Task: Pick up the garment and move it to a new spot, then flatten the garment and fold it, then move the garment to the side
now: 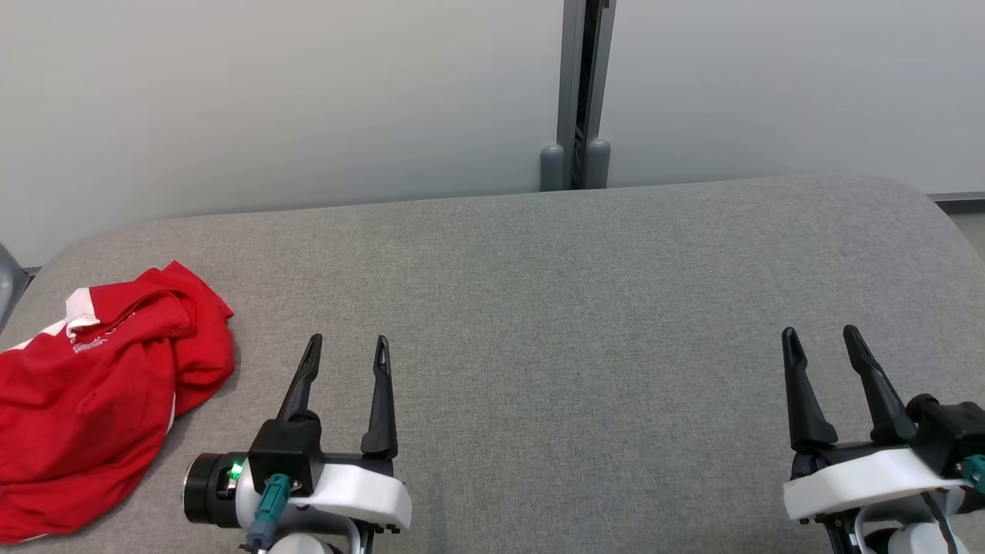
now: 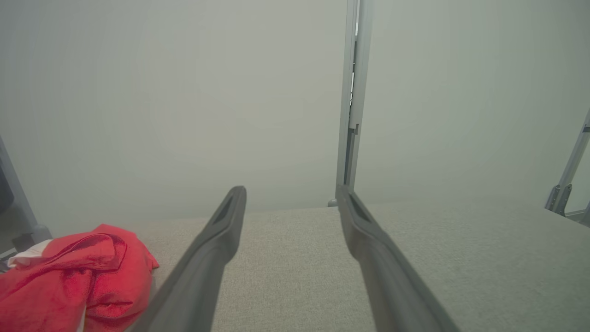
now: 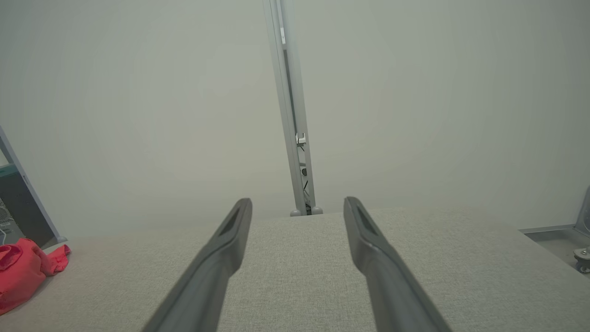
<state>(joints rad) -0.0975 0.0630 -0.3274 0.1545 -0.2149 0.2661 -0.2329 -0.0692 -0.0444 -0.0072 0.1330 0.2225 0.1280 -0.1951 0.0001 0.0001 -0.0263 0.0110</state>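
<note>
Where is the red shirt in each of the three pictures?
Head view: red shirt at the lower left, crumpled on the grey table.
Left wrist view: red shirt in the bottom left corner.
Right wrist view: red shirt low at the left edge.
Shared landmark: the grey post behind the table, upper middle in every view.

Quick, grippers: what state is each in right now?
Left gripper: open, holding nothing.
Right gripper: open, holding nothing.

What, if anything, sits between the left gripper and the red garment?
Nothing visible. The left gripper, open, has only bare grey table between it and the crumpled red garment lying to its left.
</note>
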